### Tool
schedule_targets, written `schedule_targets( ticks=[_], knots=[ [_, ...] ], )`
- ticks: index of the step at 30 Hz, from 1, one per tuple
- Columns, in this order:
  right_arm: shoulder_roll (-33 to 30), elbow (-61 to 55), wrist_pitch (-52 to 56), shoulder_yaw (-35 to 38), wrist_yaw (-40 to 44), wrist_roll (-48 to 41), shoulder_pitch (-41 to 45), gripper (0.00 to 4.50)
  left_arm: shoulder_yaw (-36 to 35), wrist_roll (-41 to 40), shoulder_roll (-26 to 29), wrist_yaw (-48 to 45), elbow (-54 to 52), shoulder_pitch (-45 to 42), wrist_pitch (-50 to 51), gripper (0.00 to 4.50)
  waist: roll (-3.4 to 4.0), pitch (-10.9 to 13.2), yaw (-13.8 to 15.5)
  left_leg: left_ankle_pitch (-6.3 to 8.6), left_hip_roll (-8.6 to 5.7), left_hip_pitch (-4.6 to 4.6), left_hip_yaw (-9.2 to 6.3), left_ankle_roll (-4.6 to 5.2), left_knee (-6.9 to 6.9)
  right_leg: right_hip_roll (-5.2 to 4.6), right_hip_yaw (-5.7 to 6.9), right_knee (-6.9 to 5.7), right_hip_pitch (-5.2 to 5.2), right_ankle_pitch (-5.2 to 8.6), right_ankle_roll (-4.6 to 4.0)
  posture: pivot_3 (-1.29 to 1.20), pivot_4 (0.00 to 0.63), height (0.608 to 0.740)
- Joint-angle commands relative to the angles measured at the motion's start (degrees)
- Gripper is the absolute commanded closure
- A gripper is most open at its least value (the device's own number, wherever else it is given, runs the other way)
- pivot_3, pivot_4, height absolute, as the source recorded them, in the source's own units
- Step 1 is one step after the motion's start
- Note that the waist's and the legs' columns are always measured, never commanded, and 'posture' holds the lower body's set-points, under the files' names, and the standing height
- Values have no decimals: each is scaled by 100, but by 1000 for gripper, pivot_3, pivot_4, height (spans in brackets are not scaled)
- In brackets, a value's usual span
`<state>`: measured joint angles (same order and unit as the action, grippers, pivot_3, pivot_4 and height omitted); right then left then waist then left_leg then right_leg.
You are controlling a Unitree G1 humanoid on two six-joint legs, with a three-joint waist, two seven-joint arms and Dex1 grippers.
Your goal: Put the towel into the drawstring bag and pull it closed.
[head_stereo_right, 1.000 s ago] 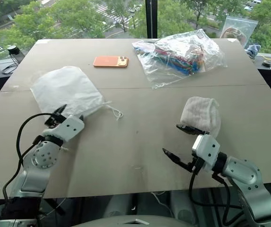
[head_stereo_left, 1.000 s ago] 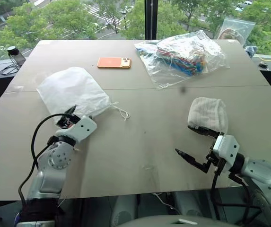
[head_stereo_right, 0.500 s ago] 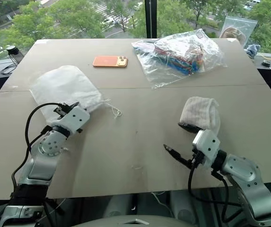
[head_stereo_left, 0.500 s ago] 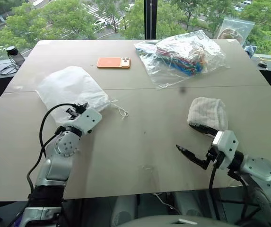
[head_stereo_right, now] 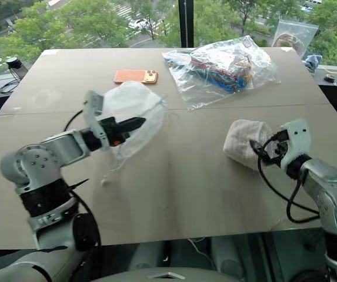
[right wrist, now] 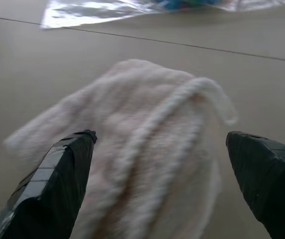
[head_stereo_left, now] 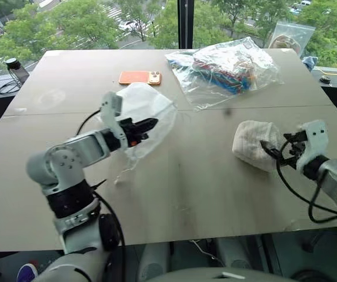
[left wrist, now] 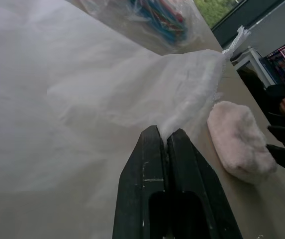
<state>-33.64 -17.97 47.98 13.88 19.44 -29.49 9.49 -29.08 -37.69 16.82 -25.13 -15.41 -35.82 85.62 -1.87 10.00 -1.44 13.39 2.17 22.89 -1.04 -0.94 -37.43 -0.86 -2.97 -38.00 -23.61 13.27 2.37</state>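
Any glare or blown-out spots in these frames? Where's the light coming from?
Left eye view: daylight comes from the windows behind the table, with glints on the clear plastic bag. Left wrist view: the drawstring bag is lit nearly to plain white, its folds faint. Right wrist view: the towel is evenly lit, and a bright glare strip lies on the plastic bag beyond it.

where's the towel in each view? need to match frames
Left eye view: towel lies on the table's right side, just ahead of the right gripper.
Right eye view: same spot, right of centre.
Left wrist view: at the right, beyond the shut fingers pinching the drawstring bag.
Right wrist view: centre, between the open fingers.
Shared landmark: the clear plastic bag behind the towel.
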Motion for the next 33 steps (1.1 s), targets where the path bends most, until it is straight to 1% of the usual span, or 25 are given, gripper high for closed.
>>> schedule_targets(
  ticks=[1,4,8,9,11,15,16,17,18,21,22,24,27,29,33],
  knots=[
    [260,661,582,-217,132,-223,414,0,-48,-79,-204,392,-396,-197,83,4486,1,0,-13,0,0,-1,-2,0,4,1,1,0,0,0,-1,0,150,740],
    [483,1192,925,-616,355,-220,636,0,112,-25,-319,619,-426,-218,-37,4486,-4,-5,-97,0,1,-4,-1,0,9,2,-2,0,0,0,-2,0,150,740],
    [475,1608,854,-1143,678,97,735,0,177,-58,-470,836,-385,-376,-143,4486,-68,-45,-157,0,7,-14,4,0,9,11,-10,2,2,0,-1,0,150,740],
    [458,1700,735,-1253,751,217,769,525,223,-46,-494,883,-367,-403,-178,4500,-82,-55,-178,0,10,-16,2,0,9,15,-8,2,3,0,-1,0,150,740],
    [443,1835,385,-1414,876,465,851,1289,388,29,-502,965,-310,-414,-295,4500,-86,-59,-211,0,13,-28,2,0,9,17,-9,1,13,0,0,0,150,740],
    [560,1585,-43,-1370,1233,423,862,3189,675,59,-564,1027,-221,-353,-571,4500,-87,-59,-255,1,13,-45,1,-1,10,20,-11,0,25,10,18,0,150,740],
    [586,1507,-110,-1357,1308,397,840,3576,728,54,-578,1038,-194,-347,-619,4500,-86,-59,-258,0,14,-45,2,-1,10,20,-12,0,25,10,18,0,150,740],
    [598,1388,-264,-1372,1407,406,790,4121,768,44,-601,1046,-159,-347,-667,4500,-85,-58,-258,1,14,-45,2,-1,10,21,-14,0,25,10,18,0,150,740],
    [602,1298,-436,-1402,1498,441,751,4443,794,29,-613,1045,-106,-357,-706,4500,-84,-58,-258,1,14,-45,3,-1,11,21,-15,0,25,9,17,0,150,740],
    [608,751,-1241,-1559,1865,556,563,4491,1013,-25,-566,862,100,-412,-860,4500,-75,-52,-251,1,14,-41,2,-1,17,21,-14,0,20,10,17,0,150,740],
    [618,499,-1381,-1593,2027,468,505,4491,1104,-3,-542,817,188,-447,-955,4500,-71,-50,-253,1,14,-35,1,-1,18,22,-14,0,15,10,18,0,150,740],
    [697,52,-1316,-1560,2248,95,452,4491,1221,43,-521,782,376,-532,-1126,4500,-51,-37,-233,0,12,-12,0,-1,18,20,-12,0,-5,9,17,0,150,740],
    [812,-626,-1099,-1665,2428,-397,558,4491,1551,161,-458,641,722,-694,-1473,4500,-35,-26,-177,0,5,-3,1,-1,16,11,-11,3,-7,7,14,0,150,740],
    [874,-731,-948,-1809,2344,-448,701,4491,1721,180,-434,545,848,-745,-1608,4500,-35,-26,-148,1,4,-3,0,-1,16,10,-9,6,-7,7,14,0,150,740],
    [1010,-276,-996,-2341,2092,133,1097,4491,2062,160,-327,271,822,-735,-1795,4500,-35,-26,-87,0,4,-3,-2,-1,17,10,-6,7,-7,7,12,0,150,740]
  ],
)
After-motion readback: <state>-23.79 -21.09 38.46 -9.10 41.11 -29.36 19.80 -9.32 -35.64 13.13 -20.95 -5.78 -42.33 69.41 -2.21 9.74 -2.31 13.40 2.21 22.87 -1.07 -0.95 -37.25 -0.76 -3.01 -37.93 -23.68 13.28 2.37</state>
